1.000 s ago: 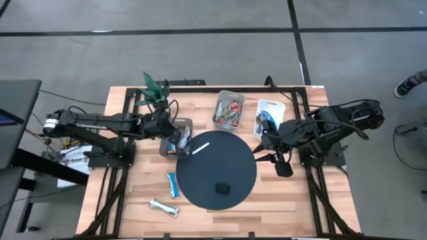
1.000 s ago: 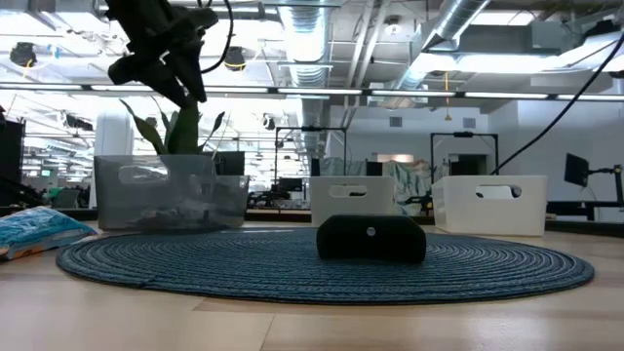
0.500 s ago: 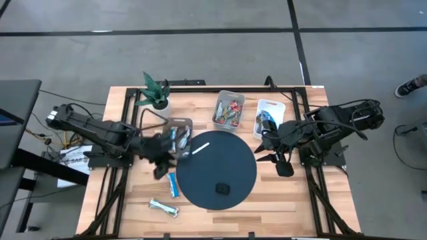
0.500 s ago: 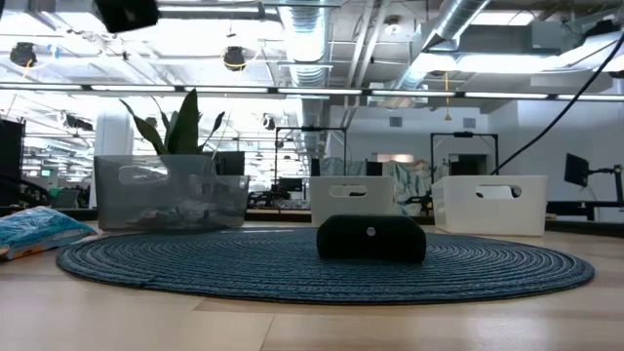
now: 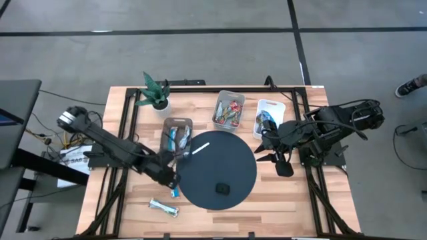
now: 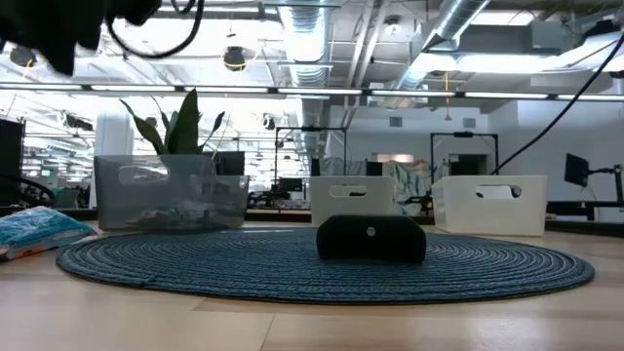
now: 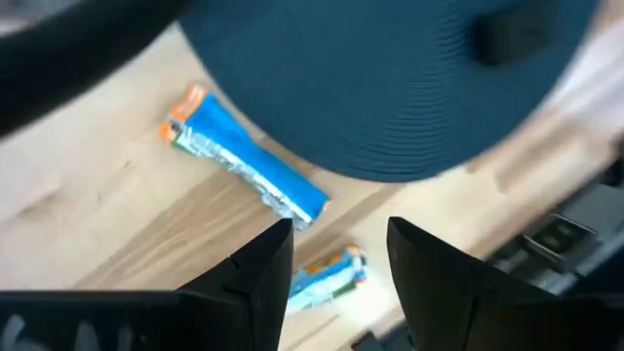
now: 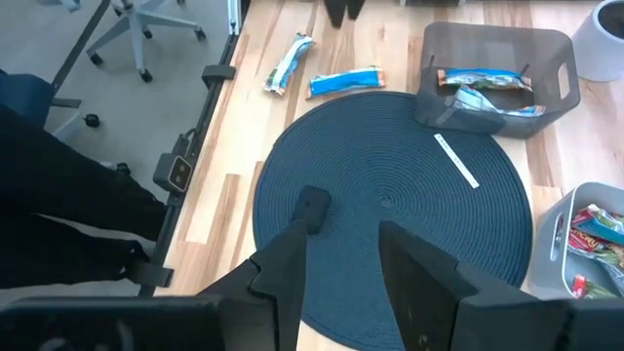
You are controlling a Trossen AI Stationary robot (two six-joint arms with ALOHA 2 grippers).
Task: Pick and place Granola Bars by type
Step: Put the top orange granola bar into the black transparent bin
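Observation:
A blue bar [image 5: 173, 188] [image 7: 244, 166] lies flat on the wood by the round mat's left edge. A light blue-and-white bar [image 5: 163, 208] [image 7: 327, 278] lies nearer the table's near edge. More blue bars lie in the grey bin [image 5: 177, 137]. Red/green ones fill the middle bin [image 5: 228, 110]. My left gripper [image 5: 169, 177] [image 7: 336, 253] hovers open well above the blue bar and touches nothing. My right gripper [image 5: 272, 155] [image 8: 341, 263] waits open at the mat's right edge.
The dark round mat [image 5: 217, 170] fills the table's middle and bears a small black block [image 5: 222, 189] and a white stick [image 5: 201, 147]. A white bin [image 5: 270, 115] stands by the right arm. A potted plant [image 5: 155, 93] stands at the far left corner.
My left gripper has left the grey bin and swung toward the table's near edge. It now hangs over the blue bar beside the mat. No bar on the table has moved.

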